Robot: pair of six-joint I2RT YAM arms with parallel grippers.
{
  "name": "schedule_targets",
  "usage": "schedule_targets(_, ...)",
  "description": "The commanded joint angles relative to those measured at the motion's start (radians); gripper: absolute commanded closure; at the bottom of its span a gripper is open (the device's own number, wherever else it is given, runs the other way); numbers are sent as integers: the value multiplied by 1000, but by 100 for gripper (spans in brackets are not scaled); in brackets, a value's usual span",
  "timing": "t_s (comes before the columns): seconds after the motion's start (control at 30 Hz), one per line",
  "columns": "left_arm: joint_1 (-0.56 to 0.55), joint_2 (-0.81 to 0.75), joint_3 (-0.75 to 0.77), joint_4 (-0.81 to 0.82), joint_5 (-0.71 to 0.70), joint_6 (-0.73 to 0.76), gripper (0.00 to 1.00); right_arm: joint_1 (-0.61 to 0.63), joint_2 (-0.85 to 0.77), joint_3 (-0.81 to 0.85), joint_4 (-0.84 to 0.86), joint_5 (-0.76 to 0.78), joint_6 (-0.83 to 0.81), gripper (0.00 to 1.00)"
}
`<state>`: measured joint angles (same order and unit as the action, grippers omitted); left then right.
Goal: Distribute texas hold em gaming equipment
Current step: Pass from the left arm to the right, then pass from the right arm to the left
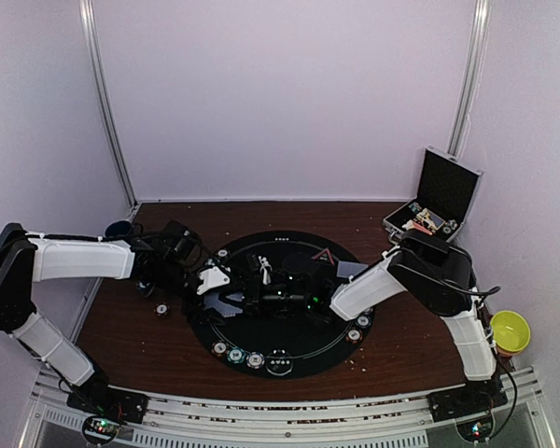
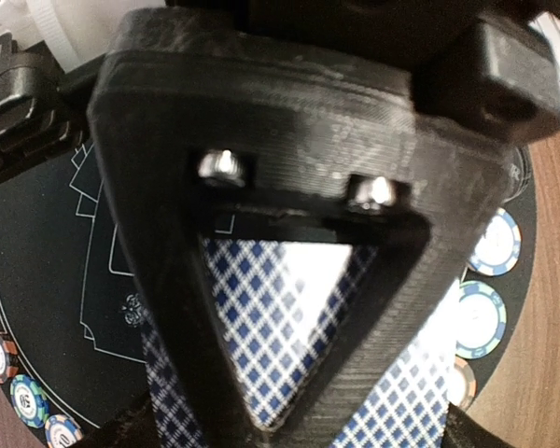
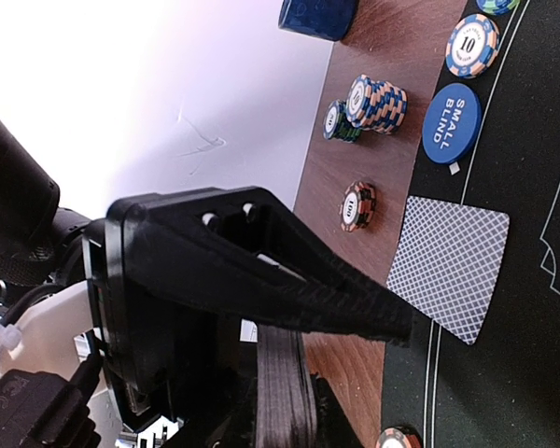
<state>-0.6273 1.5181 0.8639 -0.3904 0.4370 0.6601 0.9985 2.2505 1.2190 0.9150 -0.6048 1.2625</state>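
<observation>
- Cards look set out seat by seat: one card lies back-up just inside the left rim of the mat, its long side roughly along that rim, near the blue disc.
- The left gripper hangs over that side with a second card against its fingers, lengthwise along them by the look of it. Gripped or loose, I can't tell.
- The right gripper sits mid-mat, and I can't make out how far open it is.

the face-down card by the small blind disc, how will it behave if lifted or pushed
The card lies flat on the black mat, so a pinch from above probably finds no edge. It looks thin, so likely light and bendy. Pushed, it should slide rather than tip or roll.
</observation>
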Motion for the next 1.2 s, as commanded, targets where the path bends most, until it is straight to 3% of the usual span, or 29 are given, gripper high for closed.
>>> schedule_targets(0.0, 8, -28, 9, 24, 42, 17, 20, 4, -28, -29, 81, -7, 22, 100)
schedule_targets(0.23, 14, -23, 12, 15, 54, 25, 23, 2, -35, -30, 87, -7, 27, 100)
schedule_targets(0.4, 18, -19, 13, 18, 49, 24, 17, 2, -41, -35, 80, -6, 21, 100)
schedule_targets(0.53, 18, -15, 13, 16, 48, 24, 23, 0, -47, -38, 80, -4, 18, 100)
schedule_targets(0.83, 20, 1, 15, 12, 42, 27, 24, -4, -62, -42, 73, -2, 12, 100)
schedule_targets(1.07, 19, 5, 15, 11, 40, 30, 52, -7, -62, -47, 80, -1, 14, 100)
schedule_targets(1.17, 20, 3, 15, 11, 40, 29, 56, -7, -63, -47, 77, -1, 11, 100)
